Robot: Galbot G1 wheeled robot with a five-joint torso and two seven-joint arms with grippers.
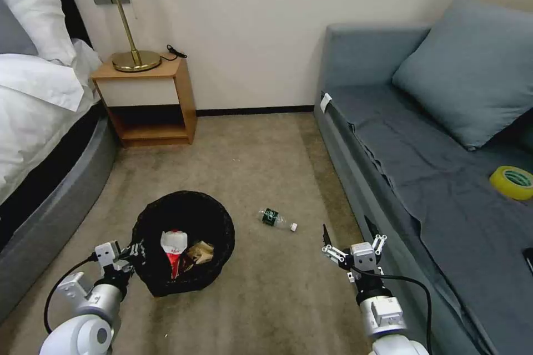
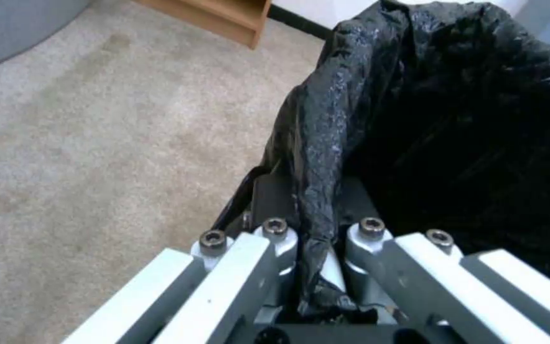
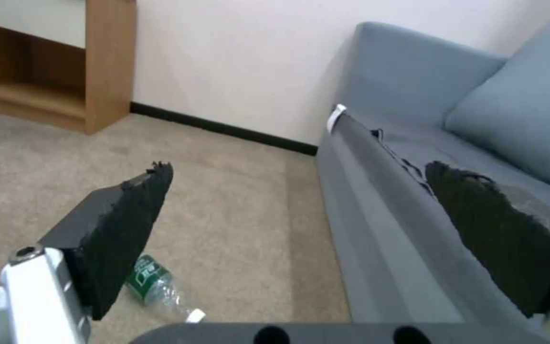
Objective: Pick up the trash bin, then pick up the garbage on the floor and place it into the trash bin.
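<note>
Trash bin [image 1: 183,241] sits lower left of centre in head view, on the carpet [image 1: 266,177]. Left gripper [image 1: 129,252] is at its left rim, fingers closed tight on the black liner bag and rim; left wrist view shows the crinkled bag [image 2: 326,143] pinched between the two fingers.

Right gripper [image 1: 350,236] hovers low right of centre, beside the grey sofa [image 1: 422,166], jaws spread wide, holding nothing. In the right wrist view both pads show, wide apart, and the bottle [image 3: 157,286] lies on the carpet below and behind the nearer pad.

Bottle [image 1: 276,218] is centre frame in head view, on its side btwn bin and sofa, white cap pointing right, green label at the left end. Well apart from both grippers.

Handling, as a guess: bottle looks empty, so light; thin clear plastic, smooth, round, apt to roll or squirt out of a pinch. Best hold prob. across the labelled mid-body, jaws square to its long axis. Bin likely light too, but the liner is soft and slippery; grip needs rim, not bag alone.

Contents of bin: red-and-white snack packet [image 1: 173,249], brown crumpled paper [image 1: 201,252] beside it. Bottle is the only litter seen on the floor.
</note>
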